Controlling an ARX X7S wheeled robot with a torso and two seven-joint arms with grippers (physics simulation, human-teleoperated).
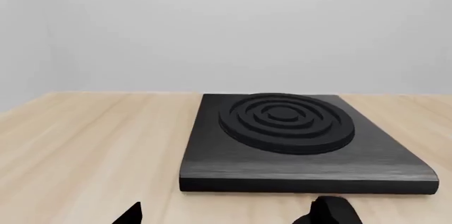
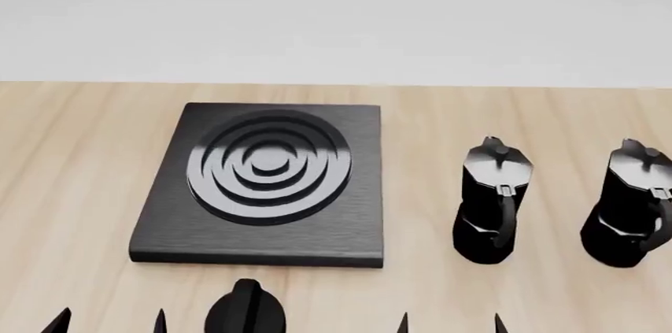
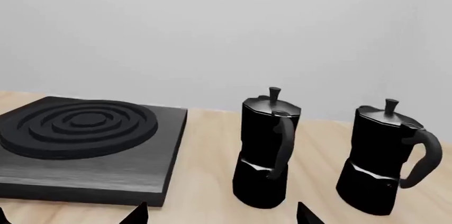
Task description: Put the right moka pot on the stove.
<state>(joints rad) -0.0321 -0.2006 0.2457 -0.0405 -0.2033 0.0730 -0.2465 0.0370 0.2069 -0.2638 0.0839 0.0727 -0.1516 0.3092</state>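
- We see only the fingertips of the left gripper [image 2: 107,321] and the right gripper [image 2: 449,323] at the head view's near edge; each pair stands spread apart, holding and touching nothing.
- The right moka pot [image 2: 630,205] stands upright on the wooden table [image 2: 63,191], right of the second moka pot [image 2: 492,203] and well apart from the stove [image 2: 267,183].
- A round dial knob [image 2: 245,309] lies just before the stove.
- A plain grey wall [image 2: 336,22] rises behind.
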